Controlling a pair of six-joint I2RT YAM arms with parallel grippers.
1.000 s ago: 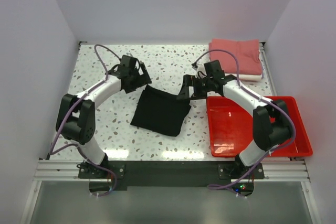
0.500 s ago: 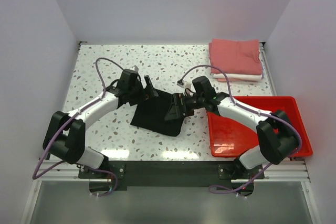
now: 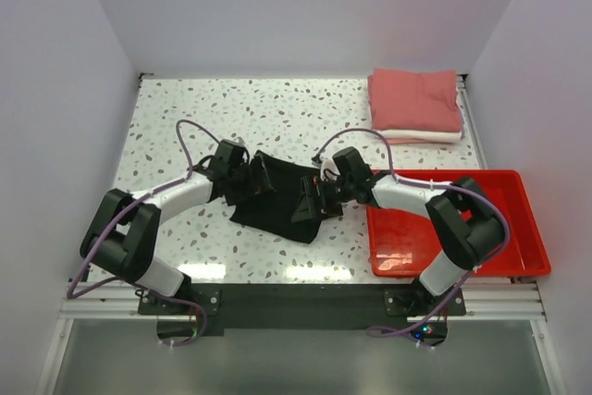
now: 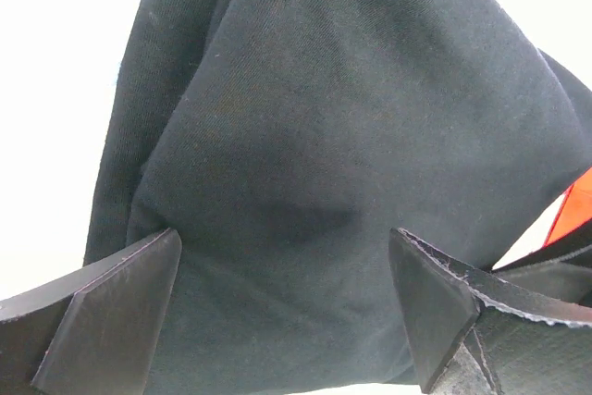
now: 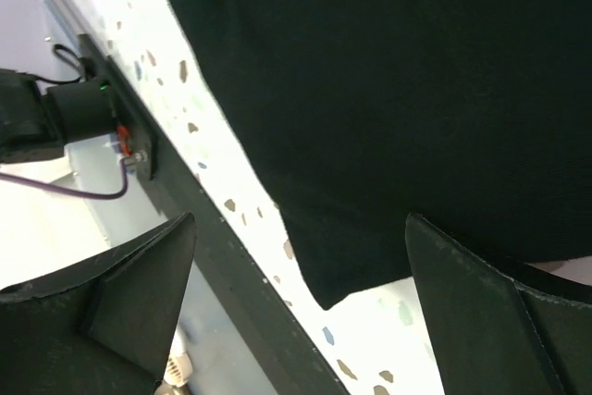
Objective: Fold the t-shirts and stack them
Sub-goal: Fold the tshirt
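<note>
Left gripper [image 3: 262, 178] and right gripper [image 3: 311, 201] both hang with jaws spread wide, gripping nothing, low over the folded black t-shirt [image 3: 276, 214] at mid-table beside the red tray [image 3: 513, 228]. If either pinches only the top layer, the fold may peel open on the way to the salmon-pink t-shirt [image 3: 416, 99] atop the white t-shirt [image 3: 425, 137] at the far right corner. No writing is legible.

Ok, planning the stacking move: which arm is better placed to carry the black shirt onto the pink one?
Probably right: the right claw, open, is at the right edge of the black shirt, nearer the pink shirt at far right. The left claw, also open, sits farther away.
</note>
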